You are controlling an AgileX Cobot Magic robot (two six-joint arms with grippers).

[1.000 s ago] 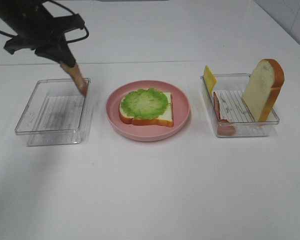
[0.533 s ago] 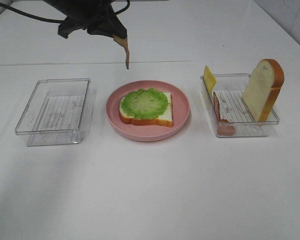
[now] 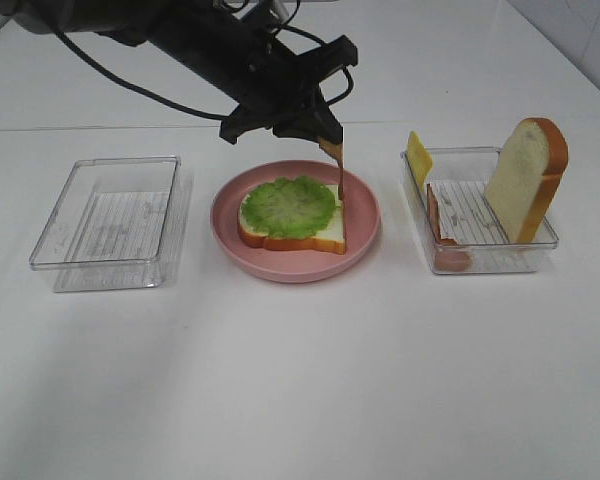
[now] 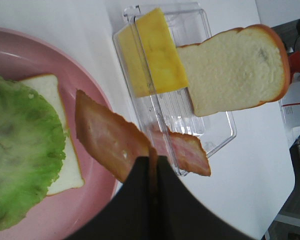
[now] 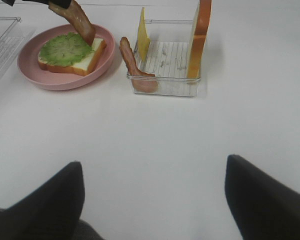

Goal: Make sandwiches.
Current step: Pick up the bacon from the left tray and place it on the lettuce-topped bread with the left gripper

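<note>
the left claw (image 3: 326,138) is clamped shut on the top end of a bacon strip (image 3: 338,172). the strip hangs tilted over the 3 o'clock side of the pink plate (image 3: 280,272). its lower end reaches the 3 o'clock edge of the lettuce (image 3: 290,205), which lies on a flat bread slice (image 3: 322,238); whether it touches i cannot tell.

a narrow gap of tabletop (image 3: 300,380) separates the plate from the right tray (image 3: 485,265) at its 3 o'clock. the left tray (image 3: 100,268) sits at its 9 o'clock, also apart. toward 6 o'clock the white tabletop runs wide.

in the right tray, a cheese slice (image 3: 419,155) leans at the 11 o'clock corner. a second bacon strip (image 3: 444,232) lies along the 9 o'clock wall, and an upright bread slice (image 3: 525,180) leans on the 3 o'clock wall.

the left wrist view shows the dark jaws pressed together on the strip. only the right wrist view shows the right claw (image 5: 152,165), its fingers (image 5: 55,200) spread wide over tabletop, gripping nothing.
</note>
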